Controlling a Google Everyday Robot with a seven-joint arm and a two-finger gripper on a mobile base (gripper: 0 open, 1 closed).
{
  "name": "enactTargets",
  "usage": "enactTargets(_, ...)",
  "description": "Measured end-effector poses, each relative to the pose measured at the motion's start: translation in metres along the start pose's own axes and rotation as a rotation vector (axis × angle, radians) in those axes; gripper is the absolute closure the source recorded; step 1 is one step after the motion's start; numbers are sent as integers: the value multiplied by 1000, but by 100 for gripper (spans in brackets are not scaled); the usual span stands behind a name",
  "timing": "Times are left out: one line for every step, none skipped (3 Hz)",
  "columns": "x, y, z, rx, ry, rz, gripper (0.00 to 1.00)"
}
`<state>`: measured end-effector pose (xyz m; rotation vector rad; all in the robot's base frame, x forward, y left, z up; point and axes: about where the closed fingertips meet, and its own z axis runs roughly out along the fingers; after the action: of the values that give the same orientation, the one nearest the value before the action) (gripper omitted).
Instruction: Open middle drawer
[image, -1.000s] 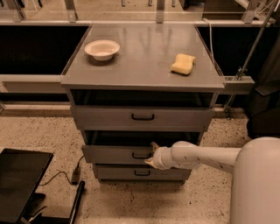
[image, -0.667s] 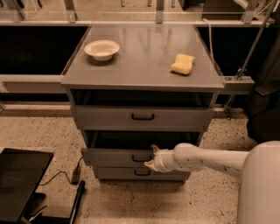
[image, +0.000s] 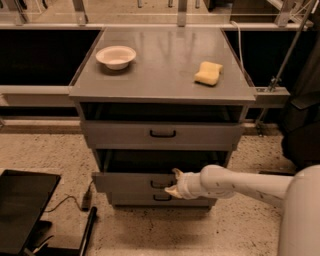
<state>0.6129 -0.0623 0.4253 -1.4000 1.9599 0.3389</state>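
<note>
inspector: state the position of your gripper.

operator: my gripper (image: 172, 182) is at the front of the middle drawer (image: 125, 182), at its centre, right against the small black handle (image: 159, 185). my white arm (image: 240, 185) reaches in from the lower right.

inspector: condition of the hand?

operator: closed. it covers part of the handle, and it is clamped on the handle.

inspector: location and condition of the middle drawer.

operator: second of three in the grey cabinet (image: 100, 160), below the top drawer (image: 125, 134) and above the bottom drawer (image: 135, 199). its front stands a little forward of the bottom drawer's front, with a dark gap above it.

inspector: items on the cabinet top?

operator: a white bowl (image: 115, 56) near the back left corner of the cabinet top (image: 160, 75), upright. a yellow sponge (image: 208, 73) near the right edge, lying flat. the two are well apart.

inspector: anything on the floor?

operator: a flat black object (image: 22, 210) at the lower left, with a cable (image: 65, 202) running toward the cabinet.
</note>
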Motion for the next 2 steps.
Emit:
enactTargets(-3, 0, -3, 0, 0, 0, 100)
enactTargets(4, 22, -13, -36, -27, 44, 100)
